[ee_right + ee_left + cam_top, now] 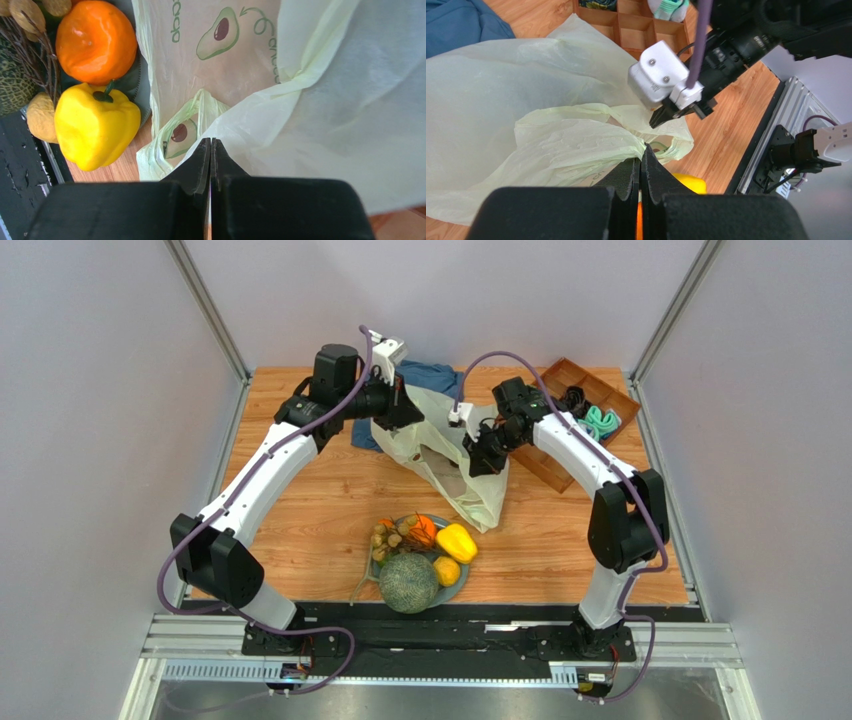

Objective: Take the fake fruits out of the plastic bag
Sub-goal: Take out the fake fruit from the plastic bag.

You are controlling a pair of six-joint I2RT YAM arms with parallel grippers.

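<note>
1. Your fake fruits (pixel 420 558) sit piled on a plate (pixel 463 587) at the table's (pixel 300 520) 6 o'clock edge.
2. The plastic bag (pixel 440 468) hangs at their 12 o'clock.
3. Your left gripper (pixel 405 412) is pinched closed on the bag's 11 o'clock corner.
4. Your right gripper (pixel 478 458) is closed but empty at its 3 o'clock side.

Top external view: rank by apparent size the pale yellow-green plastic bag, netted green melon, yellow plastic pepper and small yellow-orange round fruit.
1. pale yellow-green plastic bag
2. netted green melon
3. yellow plastic pepper
4. small yellow-orange round fruit, only a little smaller than the pepper
</note>
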